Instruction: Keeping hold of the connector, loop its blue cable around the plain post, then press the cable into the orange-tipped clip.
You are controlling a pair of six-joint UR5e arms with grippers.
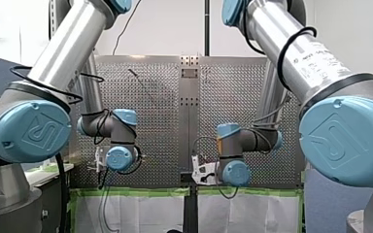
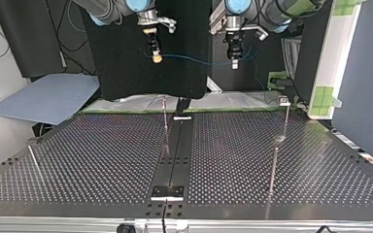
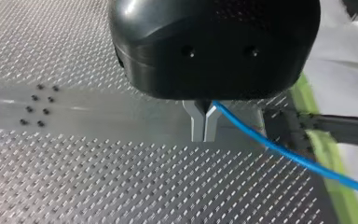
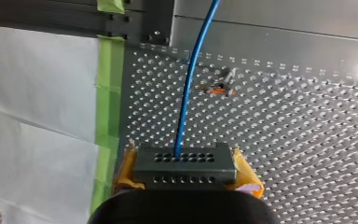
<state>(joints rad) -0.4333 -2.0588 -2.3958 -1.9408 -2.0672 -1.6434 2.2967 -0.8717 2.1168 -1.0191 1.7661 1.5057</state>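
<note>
Closest to the right wrist camera is the grey multi-hole connector, clamped across its short ends by the right gripper. The yellow pads are closed only as far as the connector body allows. From the connector's upper row of holes the blue cable runs straight ahead. Further along the cable from the connector, the left gripper has its metal fingers pinched fully together on the cable.

Step in hand (a judgement): positioning ahead of the loop. The cable spans free air from the connector to the left gripper and touches no post and no clip.

Fixtures: the orange-tipped clip stands on the perforated table ahead of the connector, just beside the cable's line. In the top view this clip stands below the connector, well apart from it (other rods stand on the table; which is the intended post cannot be confirmed).

Next move, as judged: lower the span to post height, carry the connector round the post without relaxing the grip on it, and let the left gripper manage the slack.

Pose: both grippers hang vertically, fingers down, with the left gripper level with the connector.
</note>
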